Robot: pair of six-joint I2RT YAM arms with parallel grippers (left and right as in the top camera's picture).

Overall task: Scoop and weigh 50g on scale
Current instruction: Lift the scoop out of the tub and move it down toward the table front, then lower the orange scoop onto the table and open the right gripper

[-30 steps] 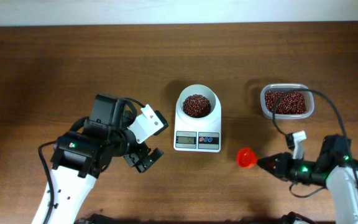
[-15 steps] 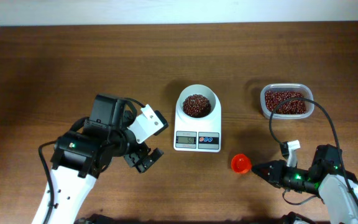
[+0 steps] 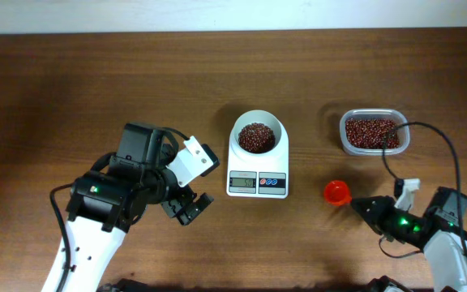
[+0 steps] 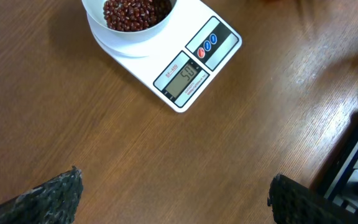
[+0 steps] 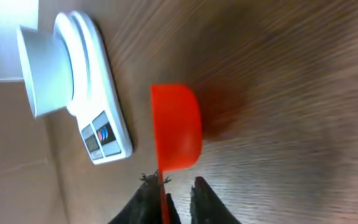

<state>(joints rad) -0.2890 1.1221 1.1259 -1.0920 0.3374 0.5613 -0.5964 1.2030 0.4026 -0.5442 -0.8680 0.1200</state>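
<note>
The white scale (image 3: 258,180) stands mid-table, its round bowl holding dark red-brown beans (image 3: 256,136). The left wrist view shows the scale (image 4: 188,68) with its display lit and the beans (image 4: 135,12) in the bowl. An orange-red scoop (image 3: 336,192) lies right of the scale, its cup empty (image 5: 176,127). My right gripper (image 3: 358,206) is at the scoop's handle. In the right wrist view the gripper (image 5: 174,182) has its jaws slightly parted: the handle lies against the left finger, with a gap to the right one. My left gripper (image 3: 186,207) stands open left of the scale, empty (image 4: 174,180).
A clear plastic tub (image 3: 373,132) of more beans sits at the back right, behind the scoop. A black cable runs from my right arm past the tub. The scale (image 5: 98,124) shows side-on in the right wrist view.
My right gripper carried the scoop left and toward the front, then back right and a little up the table. Its jaws have parted from shut. The left arm has not moved.
</note>
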